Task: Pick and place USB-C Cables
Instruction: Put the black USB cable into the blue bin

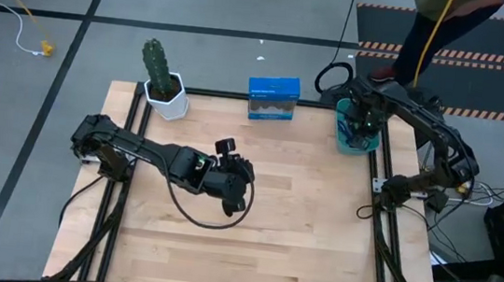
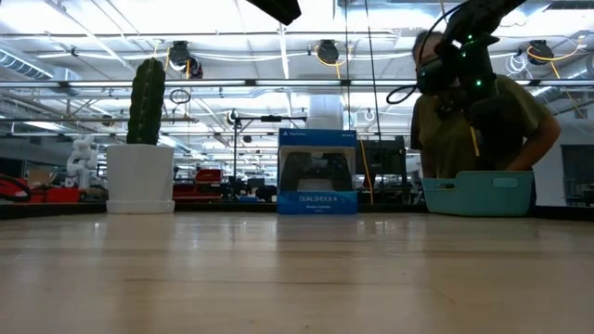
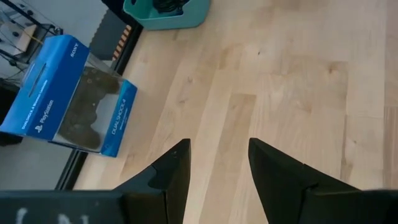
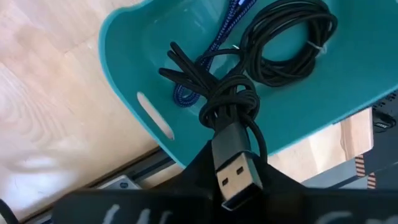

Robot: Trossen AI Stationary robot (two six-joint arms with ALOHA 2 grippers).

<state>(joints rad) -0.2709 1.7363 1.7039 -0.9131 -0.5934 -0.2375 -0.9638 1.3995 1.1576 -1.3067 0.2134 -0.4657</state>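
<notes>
My right gripper (image 4: 233,163) hangs over the teal bin (image 4: 143,46) at the table's far right corner, shut on a black bundled USB-C cable (image 4: 229,102). Two more cables lie on the bin's floor: a blue-purple one (image 4: 217,37) and a coiled black one (image 4: 289,40). In the low view the right gripper (image 2: 447,70) stands well above the bin (image 2: 478,193). My left gripper (image 3: 217,155) is open and empty over the middle of the table (image 1: 237,172). My right gripper pinches the black cable bundle at its plug end (image 4: 235,171), with the metal plug sticking back between the two fingers. The fingers point down from above. The wrapped bundle and its loop ends (image 4: 180,68) hang below the fingers, over the inside of the bin.
A cactus in a white pot (image 1: 163,80) and a blue DualShock 4 box (image 1: 272,98) stand along the far edge. The right arm's cord loops in the air by its gripper. The left arm's cord (image 1: 206,216) loops over the table. A person (image 2: 483,111) stands behind the bin.
</notes>
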